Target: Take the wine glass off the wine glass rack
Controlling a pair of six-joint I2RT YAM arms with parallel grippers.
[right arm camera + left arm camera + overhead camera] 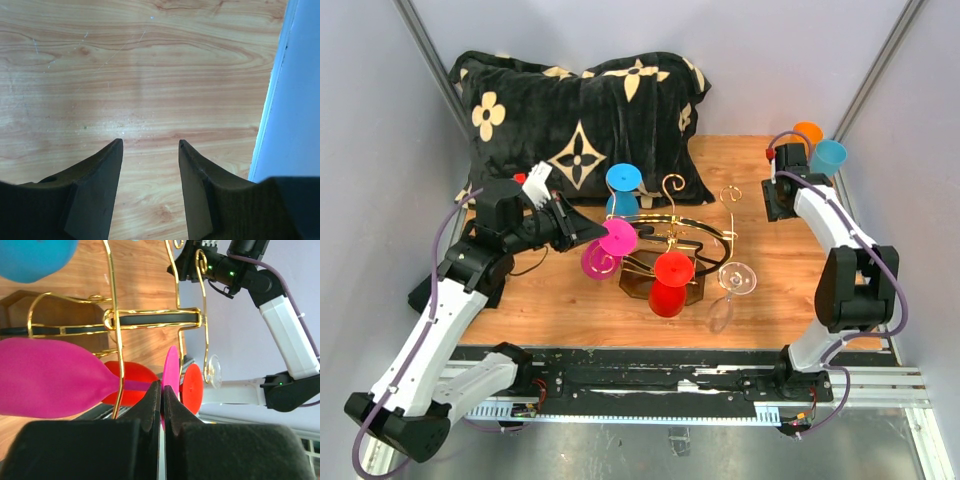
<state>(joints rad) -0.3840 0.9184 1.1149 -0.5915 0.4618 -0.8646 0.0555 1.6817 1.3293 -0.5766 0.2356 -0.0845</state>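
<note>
The magenta wine glass (50,377) hangs on the wine glass rack (150,320), its stem crossing one gold wire arm, and the left gripper (161,387) has its fingers pressed together on the rim of the glass's flat foot, so the bowl lies just off to one side of the fingertips. Straight beyond those fingertips are the red glass (192,388) and, a little farther out, the foot of a clear glass (215,372). A blue glass (35,257) sits on the far side of the rack's dark base. The rack stands on a pale wood-grain table (560,310), near its middle. Behind the left gripper, against the back of the table, leans a black pillow (580,100) with cream flower shapes. The right gripper (150,142) is well apart from the rack, jaws spread and holding nothing, and below its fingers there is only bare wood with a few fine scratches, the table edge and a pale wall close on one side. An orange cup (809,130) and a blue cup (830,158) stand together in the corner just behind that wrist. Plain grey-white walls (770,50) close in the table on three sides, and a black rail (650,375) runs along the near edge where both arms are bolted.
</note>
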